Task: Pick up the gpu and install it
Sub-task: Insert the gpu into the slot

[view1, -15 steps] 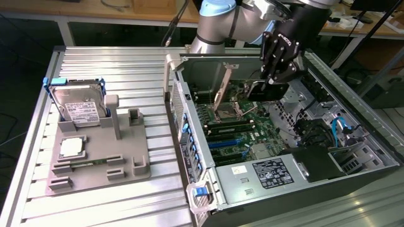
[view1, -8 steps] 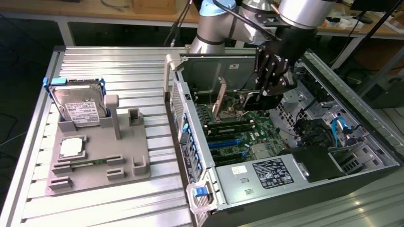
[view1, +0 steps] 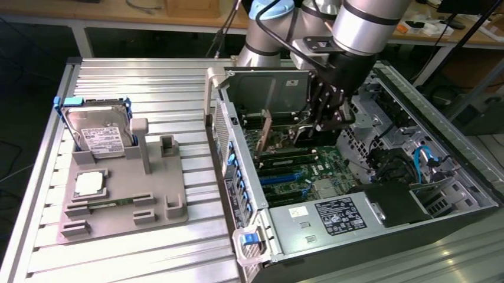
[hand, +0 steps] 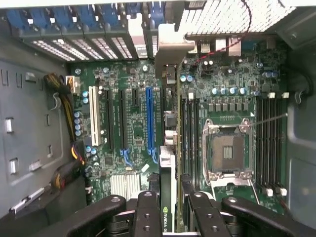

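The gpu [hand: 167, 197] stands on edge between my black fingers [hand: 147, 210], its silvery bracket [hand: 170, 49] toward the case's rear slots. My gripper [hand: 170, 215] is shut on the card's upper edge. In the exterior view the gripper [view1: 317, 125] reaches down into the open computer case [view1: 441, 194], and the gpu [view1: 267, 132] shows as a thin brown board upright over the green motherboard [view1: 295, 171]. The card sits beside the blue slot [hand: 149, 118], on the side toward the memory slots. I cannot tell whether its lower edge touches a slot.
On the exterior view's left, a grey fixture [view1: 157, 203] holds a silver hard drive [view1: 98, 132], a processor chip [view1: 89, 183] and a memory stick [view1: 110, 203]. Inside the case are the CPU socket [hand: 227, 153], a white slot [hand: 94, 123], cables [hand: 64, 98] and the power supply [view1: 339, 215].
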